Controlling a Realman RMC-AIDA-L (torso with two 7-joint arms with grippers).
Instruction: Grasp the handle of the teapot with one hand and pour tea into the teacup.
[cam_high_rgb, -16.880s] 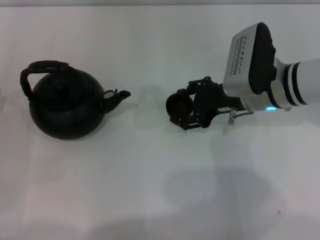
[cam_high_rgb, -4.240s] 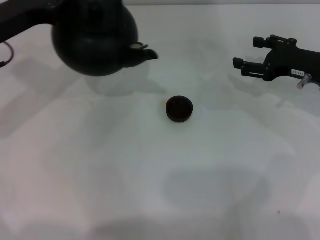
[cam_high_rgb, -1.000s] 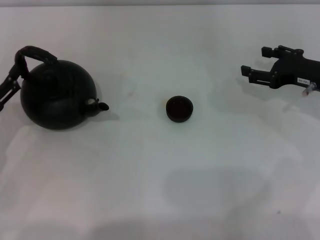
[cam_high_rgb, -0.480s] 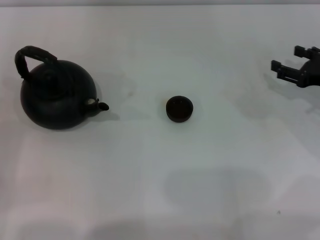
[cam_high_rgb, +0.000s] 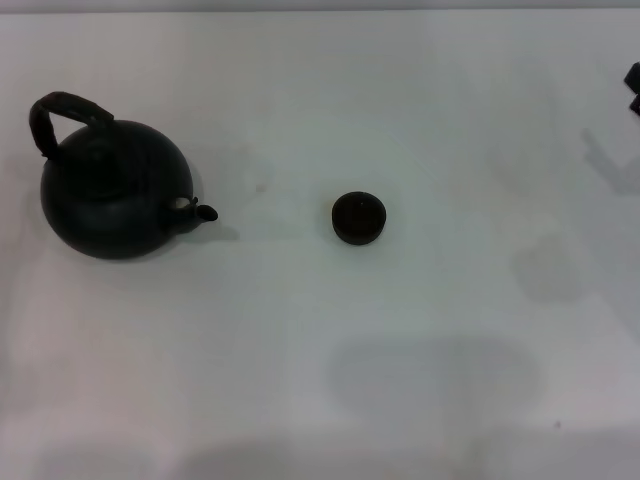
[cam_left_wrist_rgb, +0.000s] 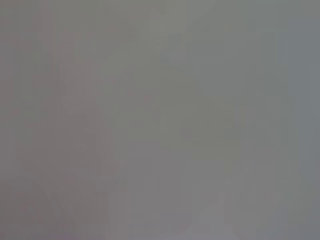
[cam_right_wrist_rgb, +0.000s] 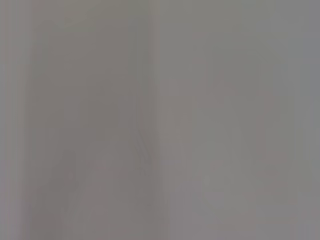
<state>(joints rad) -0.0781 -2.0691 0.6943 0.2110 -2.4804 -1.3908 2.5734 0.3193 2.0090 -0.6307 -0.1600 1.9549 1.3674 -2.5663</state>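
Note:
The black teapot (cam_high_rgb: 112, 195) stands upright on the white table at the left in the head view. Its short spout (cam_high_rgb: 203, 211) points right, toward the teacup. Its dark hoop handle (cam_high_rgb: 58, 108) rises over its far left side, and nothing holds it. The small dark teacup (cam_high_rgb: 358, 217) stands alone in the middle of the table, well apart from the spout. Of my right gripper (cam_high_rgb: 634, 88) only a dark sliver shows at the far right edge. My left gripper is out of view. Both wrist views show only flat grey.
The white table (cam_high_rgb: 320, 380) fills the head view. Faint grey shadows lie on it at the front middle and at the right. No other objects show.
My left gripper, at the teapot's handle one second ago, has left the view. My right gripper has moved right, almost out of the frame. Teapot and teacup have not moved since then.

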